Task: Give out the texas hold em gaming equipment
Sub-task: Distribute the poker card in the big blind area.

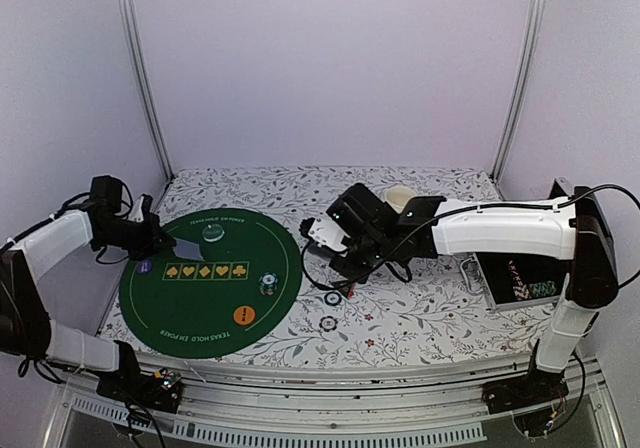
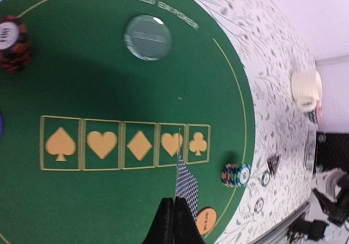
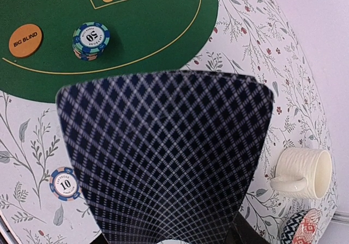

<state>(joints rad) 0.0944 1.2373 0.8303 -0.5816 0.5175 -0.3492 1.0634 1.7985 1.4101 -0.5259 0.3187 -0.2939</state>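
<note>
On green round felt mat [image 1: 200, 303]: striped chip stack [image 1: 267, 285], orange disc [image 1: 243, 315], clear disc [image 1: 212, 233] placed; suit boxes [image 2: 125, 144] bare. Left gripper [image 2: 173, 205] pinches blue-lattice playing card [image 2: 188, 184], right gripper [image 1: 335, 248] clamps card deck [image 3: 163, 157]; two loose chips [image 1: 332, 298] off-mat

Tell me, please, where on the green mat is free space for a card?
Free: the green band between the clear disc and the row of suit boxes, and the strip below the boxes, left of the orange button. Crowded: the right edge of the mat, where the chip stack sits near the club box.
</note>
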